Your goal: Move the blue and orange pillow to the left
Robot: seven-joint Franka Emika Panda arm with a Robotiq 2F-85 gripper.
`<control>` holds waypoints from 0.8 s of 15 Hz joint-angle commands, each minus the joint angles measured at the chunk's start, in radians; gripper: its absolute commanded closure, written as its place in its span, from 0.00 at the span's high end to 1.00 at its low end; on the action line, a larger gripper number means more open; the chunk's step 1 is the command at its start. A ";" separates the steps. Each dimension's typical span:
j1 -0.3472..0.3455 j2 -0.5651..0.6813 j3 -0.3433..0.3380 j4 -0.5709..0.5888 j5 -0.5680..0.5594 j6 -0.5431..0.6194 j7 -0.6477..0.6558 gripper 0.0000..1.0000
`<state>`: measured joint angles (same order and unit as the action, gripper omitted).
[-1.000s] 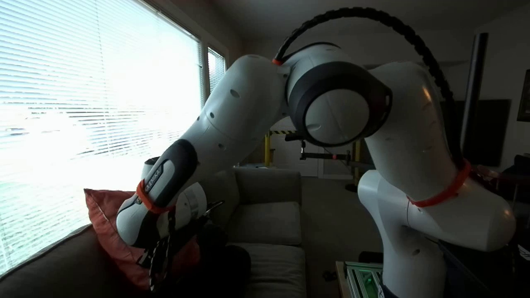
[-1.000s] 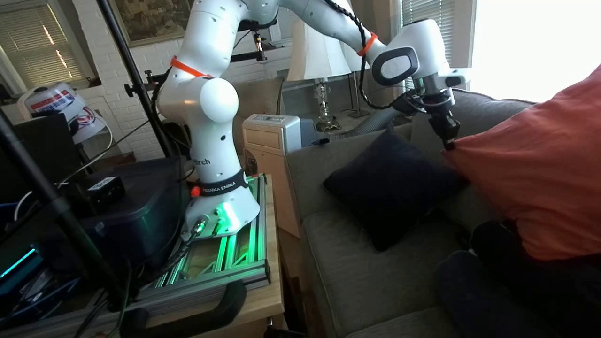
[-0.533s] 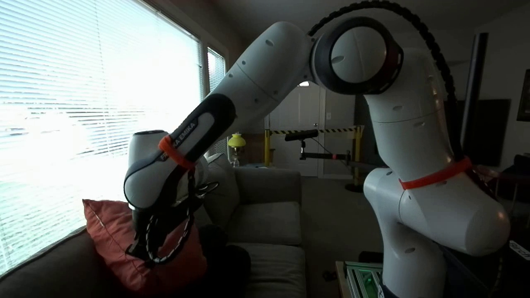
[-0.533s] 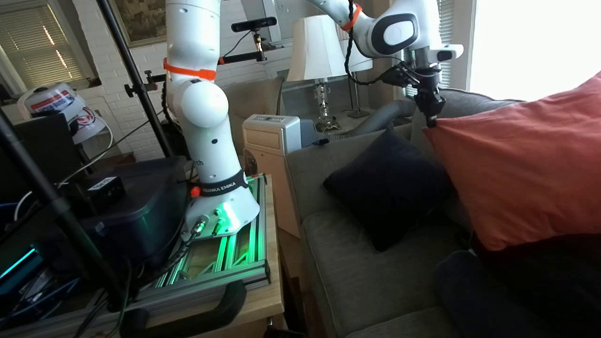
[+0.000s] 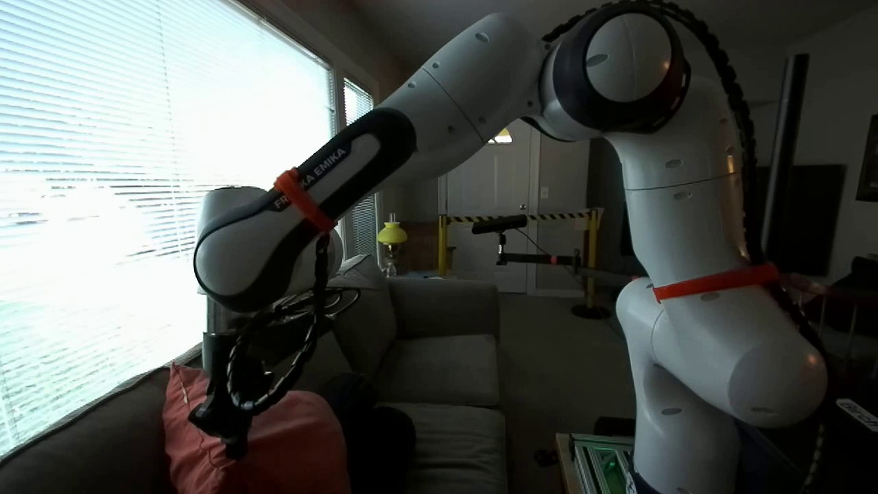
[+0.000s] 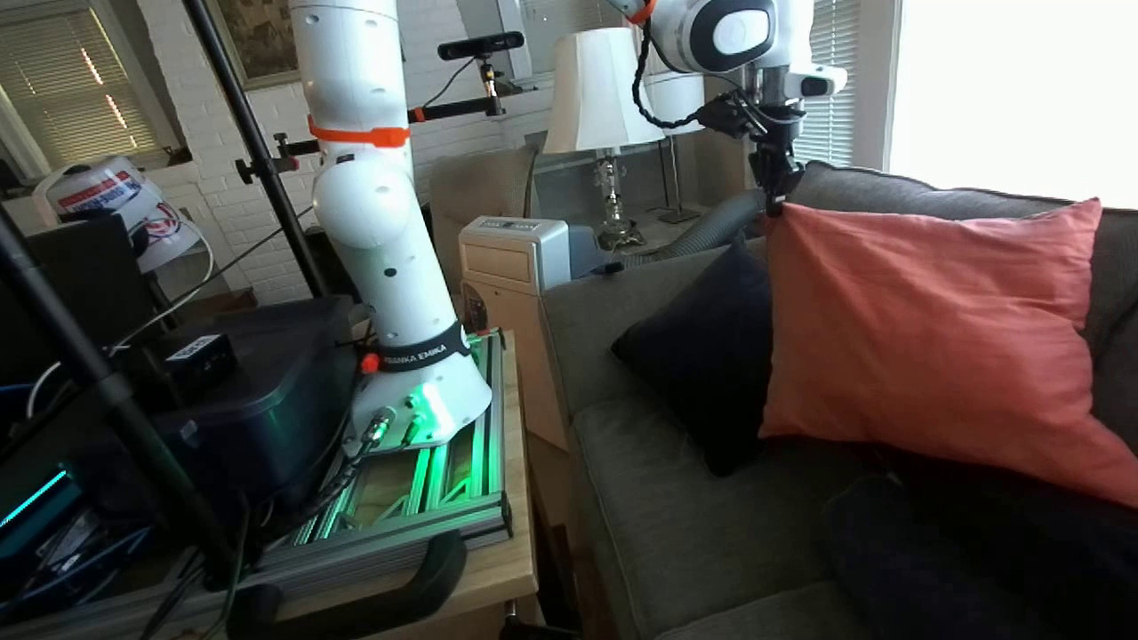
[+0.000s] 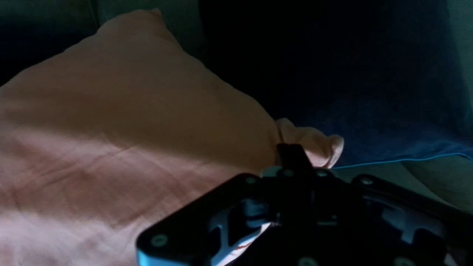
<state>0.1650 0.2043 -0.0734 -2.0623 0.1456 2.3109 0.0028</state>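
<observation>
"Where is the orange pillow [image 6: 925,329]?"
"Over the sofa [image 6: 676,533], well out past the edge of the table [image 6: 493,567] that carries the arm's base [image 6: 422,396]. In an exterior view it stands before the sofa's back, partly hiding the navy pillow [image 6: 702,364]."
"And the hand [image 6: 773,208]?"
"Pinching one upper corner of it; in the wrist view a crumpled bit of cloth pokes out beyond the fingers [image 7: 295,159]."
"Does the pillow touch the seat?"
"I can't tell; it's too dark underneath."
</observation>
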 commanded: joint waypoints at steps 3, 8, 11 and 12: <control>-0.058 -0.045 0.110 0.014 0.058 -0.107 -0.016 0.00; -0.056 -0.067 0.172 0.017 0.143 -0.146 -0.052 0.00; -0.053 -0.073 0.202 0.017 0.197 -0.156 -0.091 0.00; -0.052 -0.071 0.211 0.022 0.218 -0.161 -0.106 0.00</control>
<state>0.1195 0.1616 0.1056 -2.0442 0.2929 2.1959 -0.0540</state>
